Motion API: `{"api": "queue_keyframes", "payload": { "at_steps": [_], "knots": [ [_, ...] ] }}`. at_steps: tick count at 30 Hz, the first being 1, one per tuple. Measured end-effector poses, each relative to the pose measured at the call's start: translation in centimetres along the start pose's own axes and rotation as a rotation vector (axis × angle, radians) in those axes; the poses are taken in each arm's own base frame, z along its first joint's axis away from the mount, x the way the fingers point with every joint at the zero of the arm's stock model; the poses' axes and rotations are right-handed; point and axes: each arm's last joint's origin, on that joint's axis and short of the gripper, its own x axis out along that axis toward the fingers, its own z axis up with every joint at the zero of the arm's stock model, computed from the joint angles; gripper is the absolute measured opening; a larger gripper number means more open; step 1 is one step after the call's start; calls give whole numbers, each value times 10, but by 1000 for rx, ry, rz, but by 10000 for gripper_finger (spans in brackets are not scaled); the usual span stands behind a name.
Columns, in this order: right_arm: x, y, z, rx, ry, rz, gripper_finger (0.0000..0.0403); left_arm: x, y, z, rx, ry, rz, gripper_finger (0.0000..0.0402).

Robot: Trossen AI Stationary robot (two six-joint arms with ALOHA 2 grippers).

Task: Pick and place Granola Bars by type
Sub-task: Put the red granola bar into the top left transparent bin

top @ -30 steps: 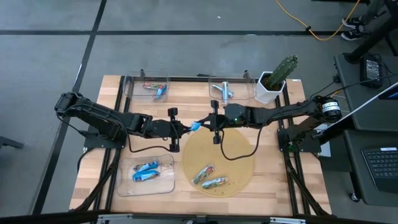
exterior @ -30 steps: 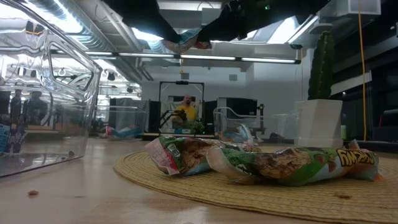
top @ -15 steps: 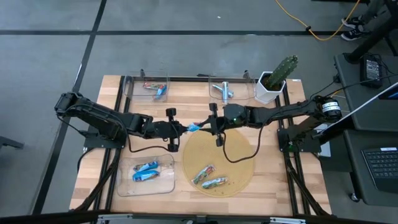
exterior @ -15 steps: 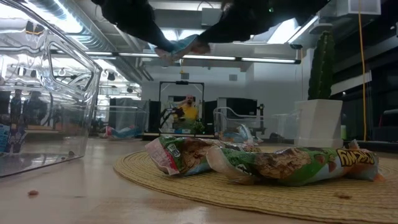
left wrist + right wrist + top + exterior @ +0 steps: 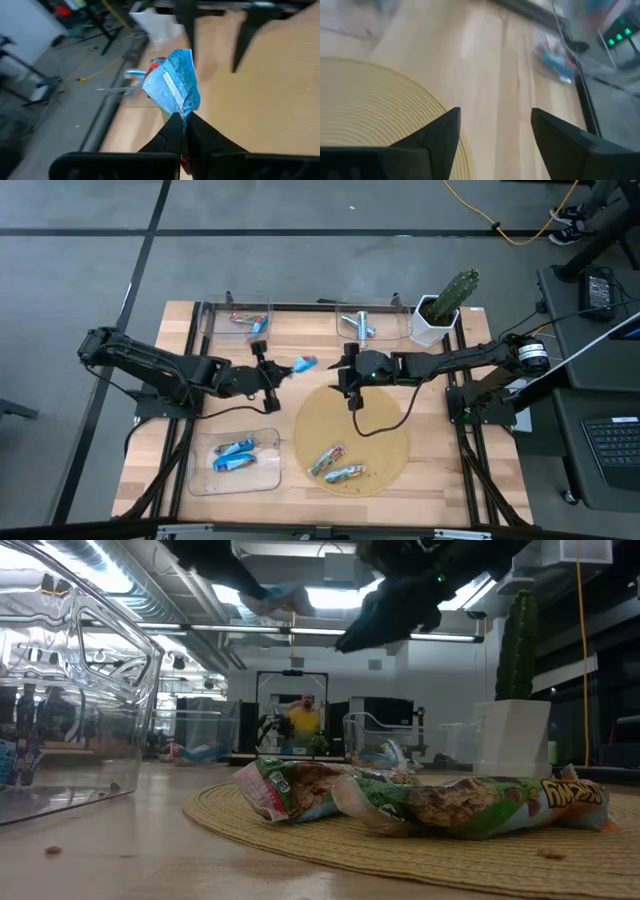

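A bright blue granola bar [image 5: 175, 85] hangs in the air above the table's middle, with my left gripper [image 5: 274, 373] shut on it; the low view shows the bar [image 5: 275, 600] high over the table. To the bar's right, my right gripper [image 5: 345, 372] stands open and apart from it, nothing between its fingers [image 5: 447, 131]. Two green bars [image 5: 336, 466] lie flat on the round woven mat [image 5: 375, 435]. Two more blue bars [image 5: 234, 456] lie in the near left clear tray. My left gripper pinches the blue bar's crimped end [image 5: 178, 113] between its two shut fingers. The fingers come about level from the table's left, and the bar sticks out beyond their tips toward the right. The bar is lifted clear of the table.
Two clear trays stand at the far edge: one holds red and blue bars [image 5: 248, 322], the other silver bars [image 5: 358, 326]. A cactus in a white pot [image 5: 440, 310] stands at the far right. The near left tray's wall [image 5: 90, 690] rises close in the low view.
My right gripper has opened and let go of the blue bar, which both grippers held between them a second ago. My left gripper has drawn back toward the table's left and a little toward the far edge, carrying the bar with it, still in the air.
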Motion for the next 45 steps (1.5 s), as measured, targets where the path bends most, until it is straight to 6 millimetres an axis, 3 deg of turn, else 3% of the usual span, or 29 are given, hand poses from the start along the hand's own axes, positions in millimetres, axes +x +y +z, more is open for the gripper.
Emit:
{"api": "queue_keyframes", "payload": {
  "at_steps": [5,11,21,31,45],
  "knots": [
    [0,2,-7,43,82,6,248,-23,32,-4,-32,7,165,2],
    [-3,14,-7,41,105,41,249,-42,83,-20,-109,84,410,2],
    [-7,35,5,-35,38,84,249,-46,147,-40,-255,145,543,2],
    [-8,36,5,-50,36,88,249,-21,184,-74,-379,366,518,2],
    [-8,38,1,-42,79,101,249,42,201,-114,-432,638,462,3]
  ]
}}
